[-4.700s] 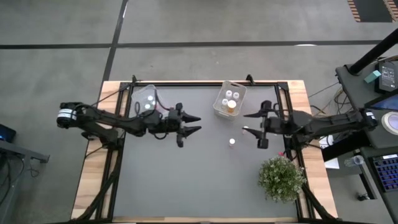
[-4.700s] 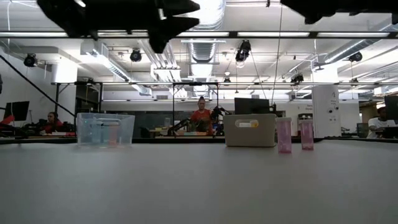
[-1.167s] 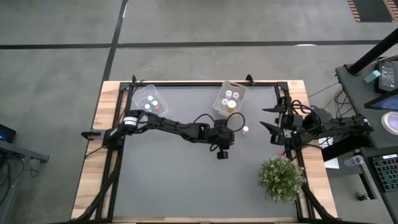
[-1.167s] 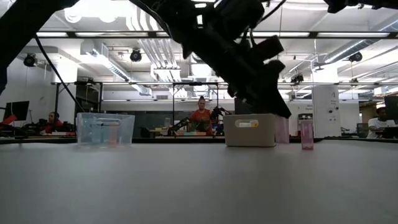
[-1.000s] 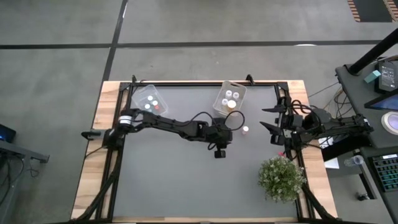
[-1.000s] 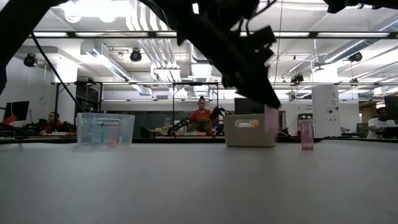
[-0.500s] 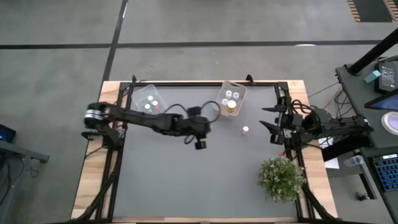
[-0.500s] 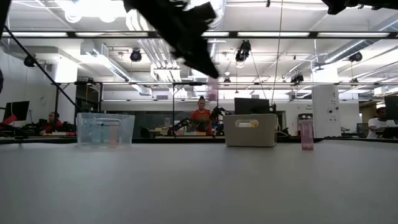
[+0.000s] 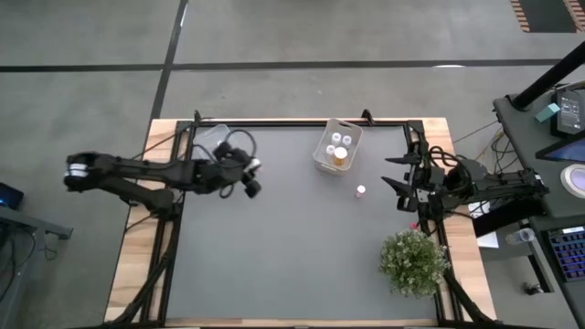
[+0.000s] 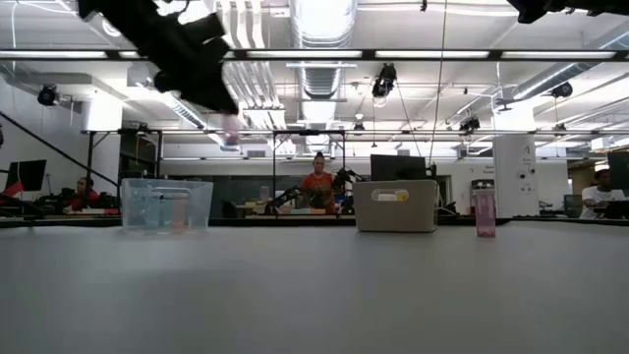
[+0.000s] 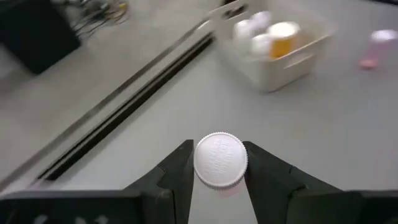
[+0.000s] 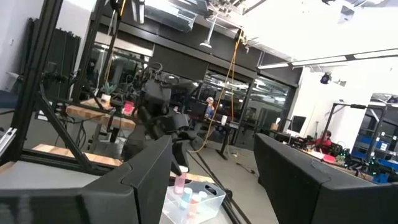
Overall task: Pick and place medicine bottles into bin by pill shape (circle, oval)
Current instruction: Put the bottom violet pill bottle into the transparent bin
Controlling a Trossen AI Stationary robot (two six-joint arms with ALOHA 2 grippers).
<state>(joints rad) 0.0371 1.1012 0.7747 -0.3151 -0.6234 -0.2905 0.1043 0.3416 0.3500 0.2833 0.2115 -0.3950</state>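
Big open workshop behind, with ceiling lights, ducts and a few people sitting at desks way in the back. The table (image 9: 302, 265) has a dark gray top with wood edges.

The left gripper (image 11: 219, 168) is up in the air over the back-left part of the table, jaws clenched on a white-capped bottle (image 11: 220, 160). In the low view you can see that bottle's pink body hanging below the arm, well above the clear bin (image 10: 165, 205). From overhead the left arm mostly hides that clear bin in the back-left corner.

The white bin (image 9: 337, 146) sits near the middle of the back edge and has four bottles in it: three with white caps and an amber-orange one (image 9: 340, 157).

One more pink bottle (image 9: 361, 191) stands by itself on the table, between the white bin and the right gripper (image 9: 395, 172). That one hangs over the right edge, jaws released and holding nothing.

A bushy green plant (image 9: 414, 261) sits on the right side, closer to the front.
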